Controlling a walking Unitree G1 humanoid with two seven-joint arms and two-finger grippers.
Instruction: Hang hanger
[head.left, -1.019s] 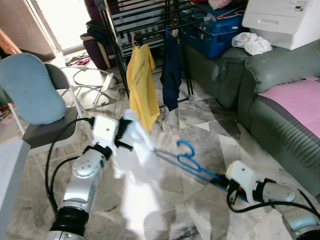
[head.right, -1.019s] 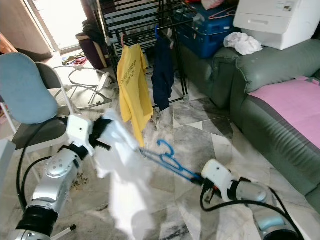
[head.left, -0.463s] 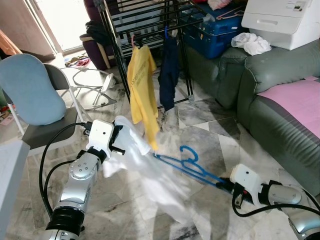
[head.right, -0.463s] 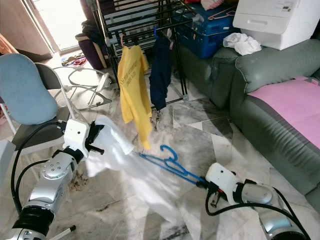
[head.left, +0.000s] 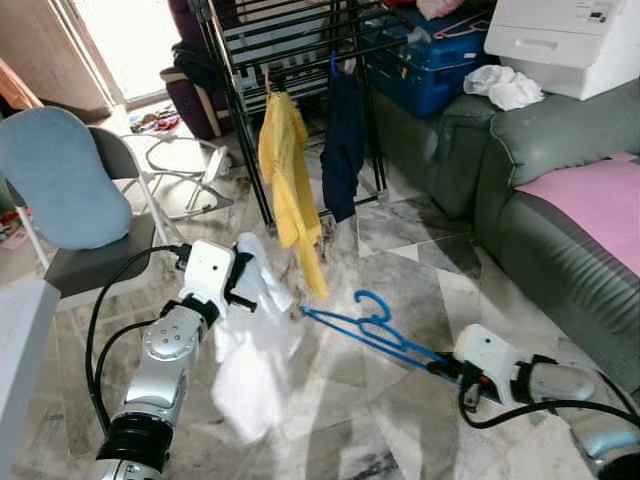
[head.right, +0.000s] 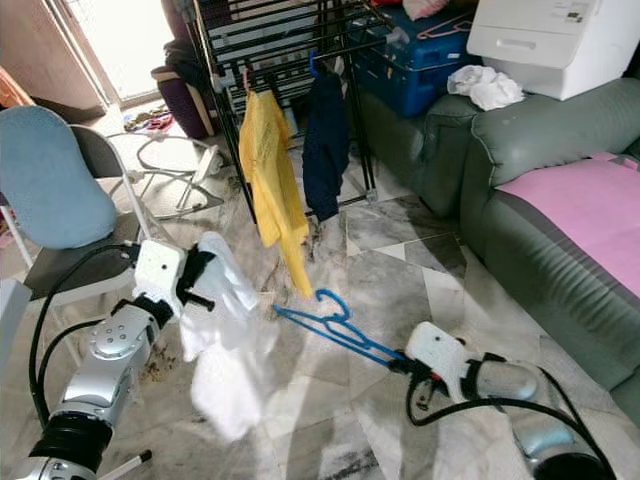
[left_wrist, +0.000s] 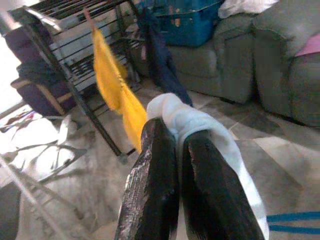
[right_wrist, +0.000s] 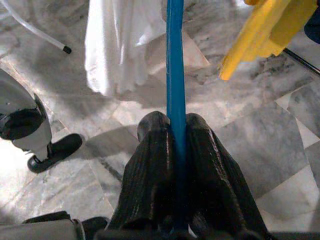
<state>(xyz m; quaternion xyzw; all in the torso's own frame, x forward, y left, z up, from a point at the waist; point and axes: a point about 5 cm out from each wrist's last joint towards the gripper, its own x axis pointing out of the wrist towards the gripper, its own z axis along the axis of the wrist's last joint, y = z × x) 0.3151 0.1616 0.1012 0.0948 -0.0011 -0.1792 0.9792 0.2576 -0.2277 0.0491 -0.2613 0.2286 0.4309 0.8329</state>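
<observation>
1. The left gripper (head.left: 243, 283), at centre left of the left eye view, had its fingers (left_wrist: 152, 165) pressed together on a white garment (head.left: 250, 370), which hung limp below it over the marble floor (head.left: 400, 280).
2. The right gripper (head.left: 447, 367), low at the right, had its fingers (right_wrist: 150, 165) clamped tight on one end of the blue hanger (head.left: 370, 325).
3. The hanger stretched up and left across the middle of the frame, its hook (head.left: 372, 300) raised; its far end lay close beside the garment, contact unclear.
4. A black drying rack (head.left: 290, 50) stood at upper centre, with a yellow shirt (head.left: 290, 200) and a navy garment (head.left: 343, 150) hanging from it.
5. A grey sofa (head.left: 520, 170) occupied the right side and a blue-cushioned chair (head.left: 65, 190) the left.
</observation>
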